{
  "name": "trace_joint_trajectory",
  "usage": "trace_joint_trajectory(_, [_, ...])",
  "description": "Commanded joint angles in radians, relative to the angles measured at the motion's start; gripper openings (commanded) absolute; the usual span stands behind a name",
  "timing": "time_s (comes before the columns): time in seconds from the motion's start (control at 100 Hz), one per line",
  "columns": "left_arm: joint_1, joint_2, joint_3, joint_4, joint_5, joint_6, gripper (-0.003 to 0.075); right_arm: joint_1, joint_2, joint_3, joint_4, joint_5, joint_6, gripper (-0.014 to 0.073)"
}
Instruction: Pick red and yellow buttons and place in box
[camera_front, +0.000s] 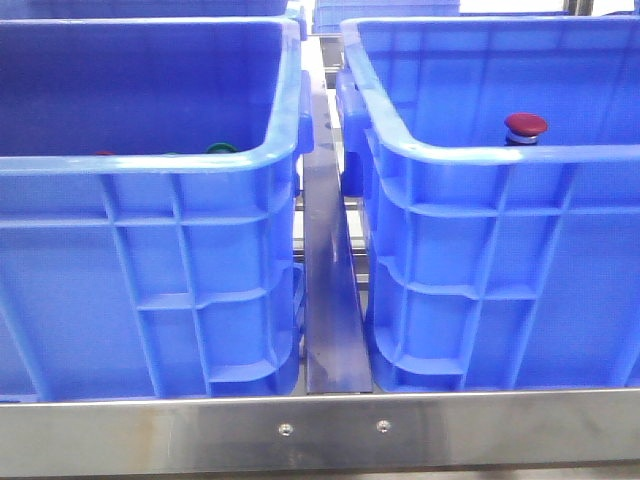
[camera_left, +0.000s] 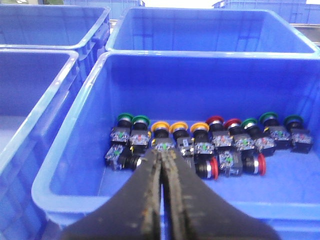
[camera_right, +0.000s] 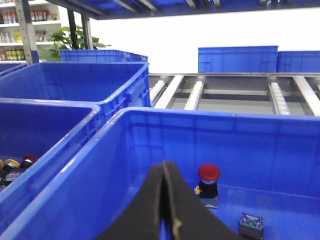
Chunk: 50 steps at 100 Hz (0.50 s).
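Note:
The left blue crate holds several push-buttons in a row, seen in the left wrist view: yellow-capped ones, dark red ones and green ones. My left gripper is shut and empty, above that crate's near wall, with its tips over the yellow buttons. The right blue crate holds one red button standing upright. My right gripper is shut and empty, above that crate, beside the red button. Neither gripper shows in the front view.
A small grey contact block lies near the red button in the right crate. A green cap peeks over the left crate's rim. A metal rail runs between the crates. More blue crates and roller tracks stand behind.

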Motion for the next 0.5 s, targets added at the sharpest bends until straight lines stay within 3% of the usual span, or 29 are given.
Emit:
trace_joint_trajectory(0.0, [0.002,-0.02,-0.016,-0.004,-0.075,-0.012,-0.002,-0.005,-0.009,-0.018,0.023,0.005,-0.002,-0.0051])
trace_joint_trajectory(0.49, [0.002,-0.016,0.053,-0.006,-0.083,-0.012,-0.002,-0.001,-0.007,-0.018,0.025,0.004,-0.002,-0.0051])
